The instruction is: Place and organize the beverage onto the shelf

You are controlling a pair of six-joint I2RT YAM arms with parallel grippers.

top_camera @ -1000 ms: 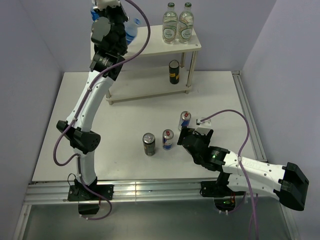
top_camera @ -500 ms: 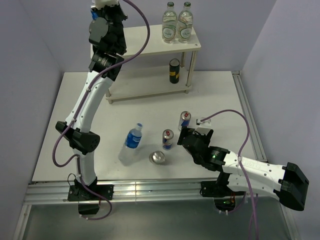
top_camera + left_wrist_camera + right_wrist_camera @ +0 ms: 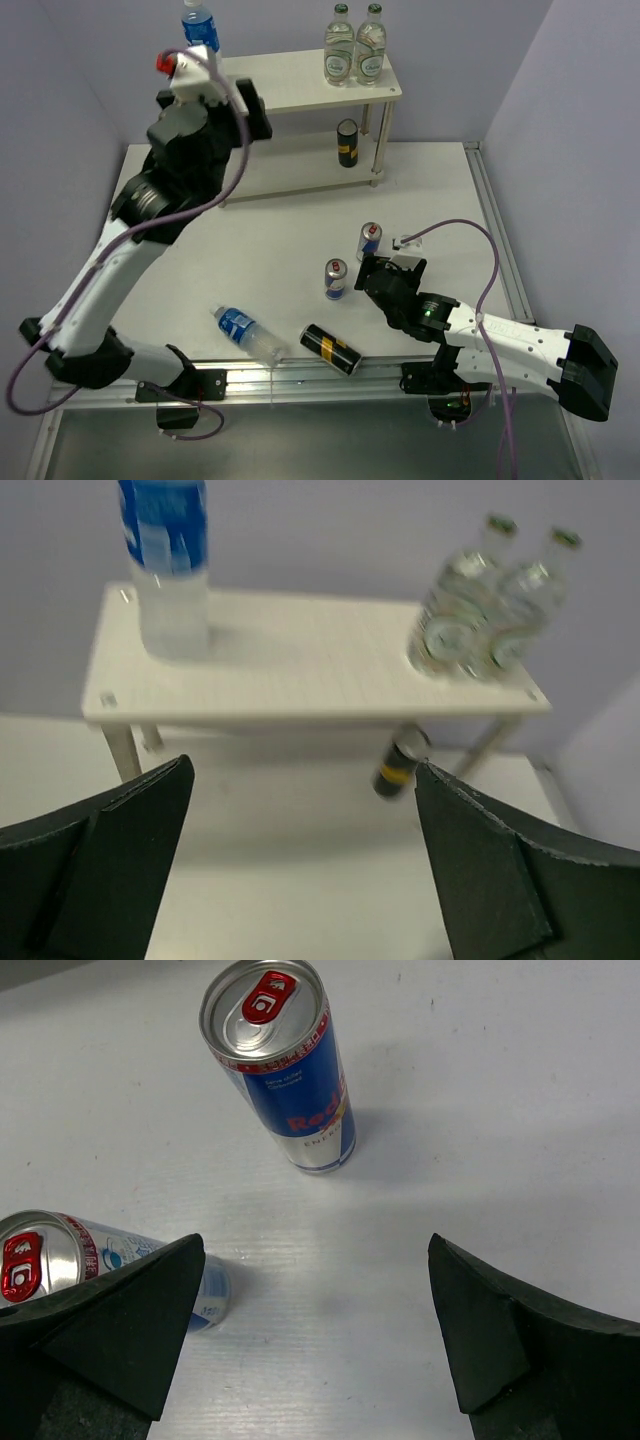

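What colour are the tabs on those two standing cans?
Red; the tabs show best in the right wrist view.

White tabletop, matte, under soft even light w/ faint shadows. Pale lilac walls on 3 sides (back, left, right). Aluminium rail along near edge, a second side rail down the right. Grey glossy strip at very front.

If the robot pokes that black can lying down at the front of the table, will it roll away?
Probably yes. The black can lies on its round side, so a nudge across it would likely set it rolling, and the front edge of the table is close. It looks like smooth metal, so it is likely stiff but slippery to grip.
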